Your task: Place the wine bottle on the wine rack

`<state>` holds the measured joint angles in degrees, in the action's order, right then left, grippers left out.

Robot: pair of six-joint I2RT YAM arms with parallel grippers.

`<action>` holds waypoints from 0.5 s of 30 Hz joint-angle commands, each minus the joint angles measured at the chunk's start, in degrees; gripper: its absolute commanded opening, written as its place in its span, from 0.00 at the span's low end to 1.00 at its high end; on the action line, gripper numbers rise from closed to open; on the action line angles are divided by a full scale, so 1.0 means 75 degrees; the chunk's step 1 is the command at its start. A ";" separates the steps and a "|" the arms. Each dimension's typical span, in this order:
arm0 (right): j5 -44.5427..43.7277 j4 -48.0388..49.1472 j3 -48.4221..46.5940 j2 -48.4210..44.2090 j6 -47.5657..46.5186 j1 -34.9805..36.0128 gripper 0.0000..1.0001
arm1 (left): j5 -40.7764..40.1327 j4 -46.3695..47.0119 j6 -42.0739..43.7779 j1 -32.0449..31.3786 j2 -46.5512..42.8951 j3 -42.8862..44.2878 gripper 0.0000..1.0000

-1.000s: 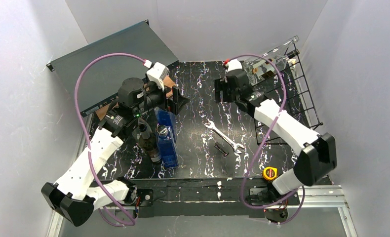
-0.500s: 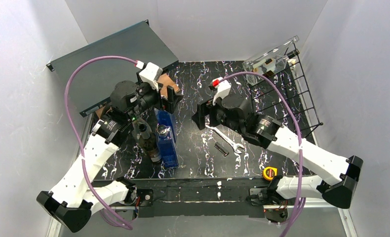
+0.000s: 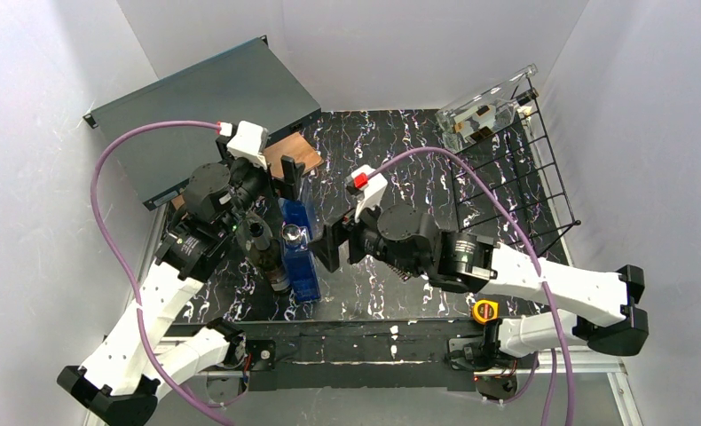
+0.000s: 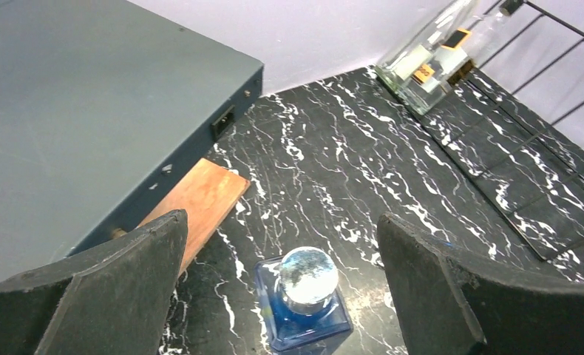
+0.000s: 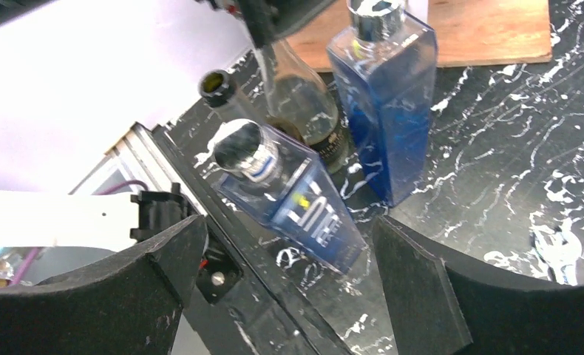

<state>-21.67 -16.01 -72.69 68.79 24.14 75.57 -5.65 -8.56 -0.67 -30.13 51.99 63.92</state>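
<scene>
Right wrist: nearer blue bottle (image 5: 304,211) white lettering unreadable; right tool (image 5: 285,225) wide, left tool (image 4: 282,222) wide.

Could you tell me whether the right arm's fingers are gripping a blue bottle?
No, the right arm's fingers stand wide apart, not closed on the nearest blue bottle.

end effector (image 5: 287,237) spread wide | near blue bottle (image 5: 304,211) | far blue bottle (image 5: 385,103) | dark bottle (image 5: 304,111) between them

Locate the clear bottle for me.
In the top view, the clear bottle lies at the far right, on the far end of the wine rack.
</scene>
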 commanded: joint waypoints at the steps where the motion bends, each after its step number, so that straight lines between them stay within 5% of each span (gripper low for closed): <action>1: -0.1088 0.0465 -0.0754 0.0407 0.0390 0.0454 0.92 | -0.0779 0.0503 0.0307 -0.0014 -0.0210 -0.0142 0.99; 15: -0.4550 -0.1743 -0.3570 0.2769 0.0653 0.1906 0.81 | -0.1327 0.0613 0.0379 -0.0014 -0.0278 -0.0244 0.99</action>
<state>-43.44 -22.48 -91.70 86.37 27.31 87.53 -13.69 -5.93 1.54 -30.13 51.13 62.28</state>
